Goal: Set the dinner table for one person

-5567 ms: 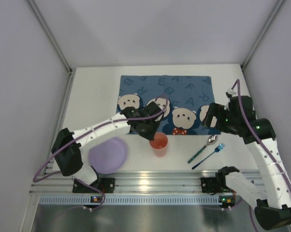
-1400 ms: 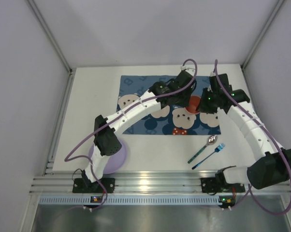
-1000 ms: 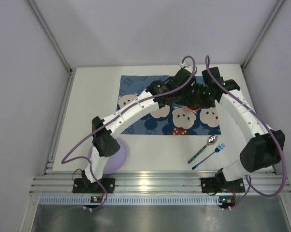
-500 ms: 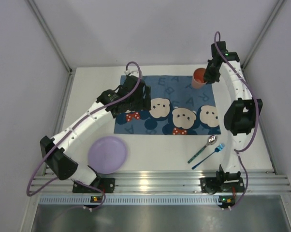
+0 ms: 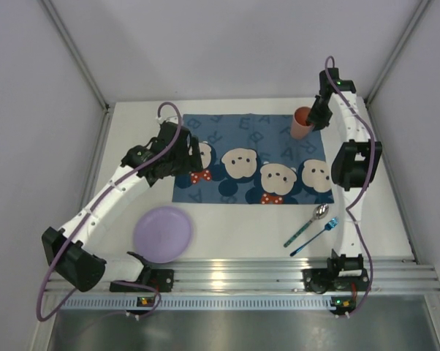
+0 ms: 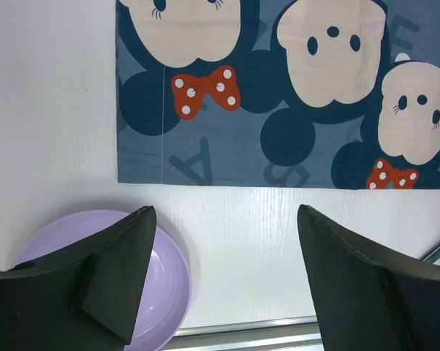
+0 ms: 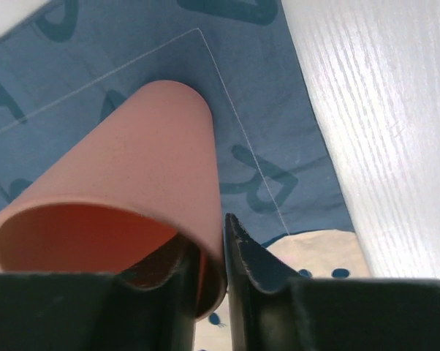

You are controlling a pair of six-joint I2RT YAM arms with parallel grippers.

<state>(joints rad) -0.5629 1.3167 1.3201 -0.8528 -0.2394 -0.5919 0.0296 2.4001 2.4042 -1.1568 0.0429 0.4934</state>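
Observation:
An orange cup [image 5: 302,122] stands upright on the far right corner of the blue mouse-print placemat [image 5: 249,131], which lies on the white dinner table [image 5: 139,131]. My right gripper [image 5: 313,117] is letting go of the cup [image 7: 132,161] at its rim, one finger inside and one outside [image 7: 213,241]. My left gripper [image 5: 187,157] hovers open and empty above the placemat's left end. In the left wrist view its gripper [image 6: 224,212] frames bare table, with a purple plate [image 6: 165,285] under the left finger.
The purple plate [image 5: 162,234] sits near the front left. A spoon [image 5: 308,224] and a blue fork [image 5: 316,235] lie side by side at the front right. A ribbed aluminium rail [image 5: 234,274] runs along the near edge. Grey walls close in on three sides.
The cup went from the mat's middle, where both grippers met, to the far right corner in my right gripper. My left arm drew back to the left, open and empty.

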